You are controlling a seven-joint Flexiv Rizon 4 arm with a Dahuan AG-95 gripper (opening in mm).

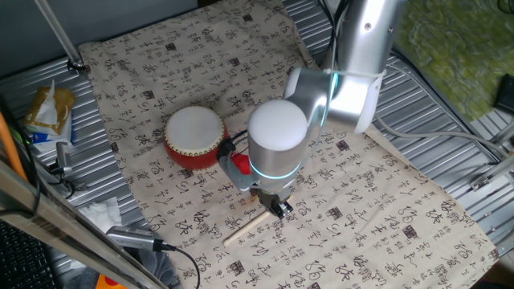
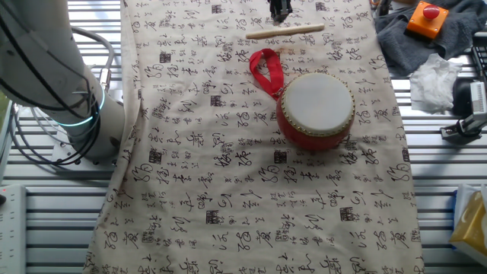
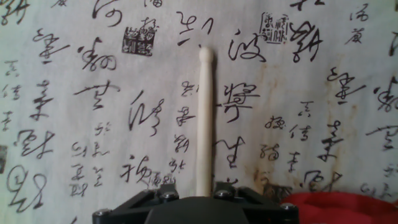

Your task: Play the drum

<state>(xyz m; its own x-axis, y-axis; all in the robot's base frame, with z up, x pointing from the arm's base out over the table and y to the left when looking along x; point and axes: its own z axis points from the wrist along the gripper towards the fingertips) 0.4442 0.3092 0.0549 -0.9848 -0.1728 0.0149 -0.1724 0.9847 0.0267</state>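
The drum [image 1: 194, 136] is small and squat, with a red body and a white head. It stands on the calligraphy cloth, and it also shows in the other fixed view [image 2: 314, 109]. Its red ribbon loop [image 2: 265, 70] lies toward the arm and shows at the lower right of the hand view [image 3: 336, 208]. A thin pale wooden stick [image 1: 247, 227] lies flat on the cloth near the front edge. My gripper [image 1: 279, 207] is low over the stick's end nearest the ribbon. In the hand view the stick [image 3: 204, 124] runs between the fingers of my gripper [image 3: 198, 190], with a gap on its left side.
The printed cloth [image 1: 385, 201] covers a slatted metal table. Off the cloth there is a tissue packet [image 1: 48, 112] and a black cable plug [image 1: 132, 238]. An orange box with a red button [image 2: 424, 19] and a crumpled white tissue [image 2: 435, 82] lie on the other side.
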